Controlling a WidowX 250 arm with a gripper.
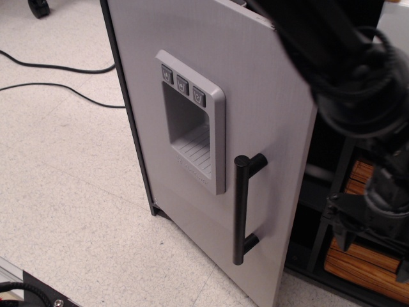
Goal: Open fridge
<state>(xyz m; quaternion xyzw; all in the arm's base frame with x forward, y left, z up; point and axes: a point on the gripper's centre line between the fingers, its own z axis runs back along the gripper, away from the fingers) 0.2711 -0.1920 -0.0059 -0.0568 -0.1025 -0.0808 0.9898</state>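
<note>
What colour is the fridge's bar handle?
Black. The handle stands out clearly against the light-gray door in the observation.image view.

No readable text; the fridge (211,128) dispenser buttons (183,84) bear only small icons.

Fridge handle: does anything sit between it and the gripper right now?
Nothing visible does. The black bar handle is fully exposed on the fridge door; the gripper sits off to its right, beyond the door's edge.
</note>
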